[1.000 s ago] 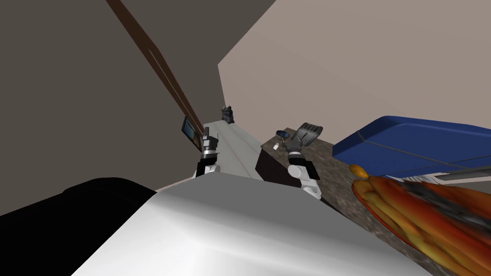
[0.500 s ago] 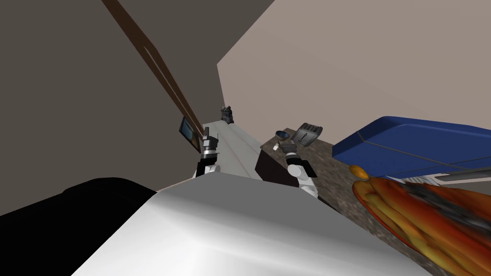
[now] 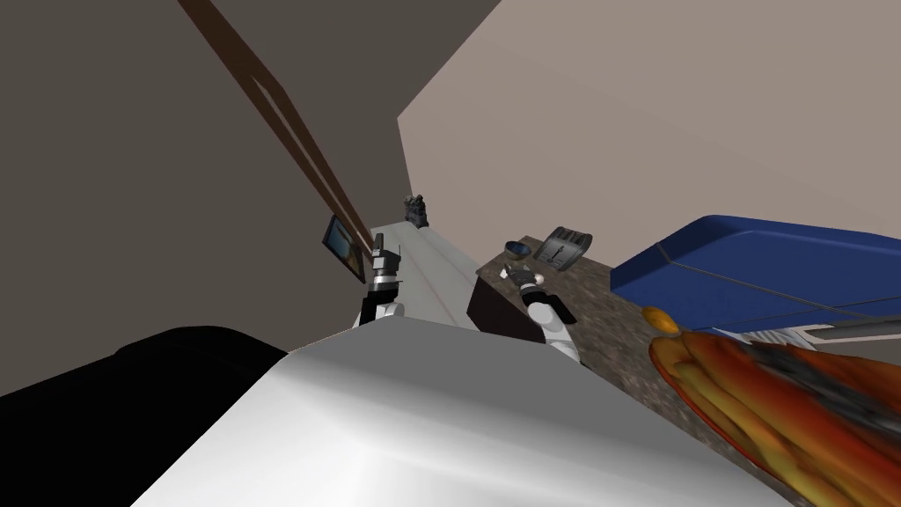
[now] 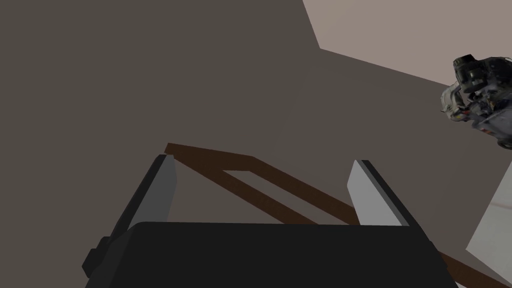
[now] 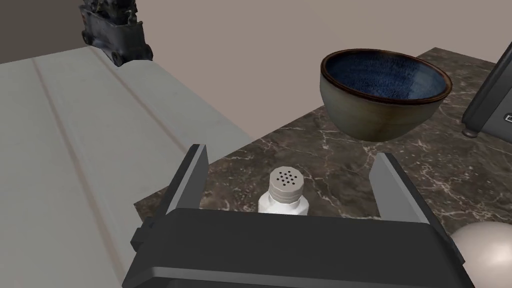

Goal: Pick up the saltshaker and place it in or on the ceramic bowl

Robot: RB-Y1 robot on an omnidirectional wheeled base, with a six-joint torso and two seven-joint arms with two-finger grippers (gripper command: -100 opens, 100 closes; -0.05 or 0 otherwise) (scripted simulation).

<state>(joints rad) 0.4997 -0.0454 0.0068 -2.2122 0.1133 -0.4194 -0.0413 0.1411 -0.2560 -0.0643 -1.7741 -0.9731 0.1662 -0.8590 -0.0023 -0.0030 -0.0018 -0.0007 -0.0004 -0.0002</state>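
A small white saltshaker (image 5: 284,192) with a perforated grey cap stands on the dark marble counter (image 5: 450,165), between the spread fingers of my right gripper (image 5: 290,170), which is open and not touching it. Just beyond the shaker sits the bowl (image 5: 385,92), grey-brown outside with a blue glazed inside. In the head view the right gripper (image 3: 519,276) hovers at the counter's near corner, just short of the bowl (image 3: 516,250). My left gripper (image 3: 378,251) is held up by the wall at the left, open and empty (image 4: 260,177).
A dark toaster (image 3: 563,246) stands right of the bowl. A blue tray (image 3: 757,273) and an orange-red object (image 3: 774,405) lie on the counter's right part. A dark machine-like object (image 5: 115,30) sits on the pale surface (image 5: 75,125) left of the counter. A pale round thing (image 5: 487,250) lies beside the gripper.
My right arm has drawn back and to the left, from over the toaster and bowl to the counter's near corner over the saltshaker. The left arm has not moved.
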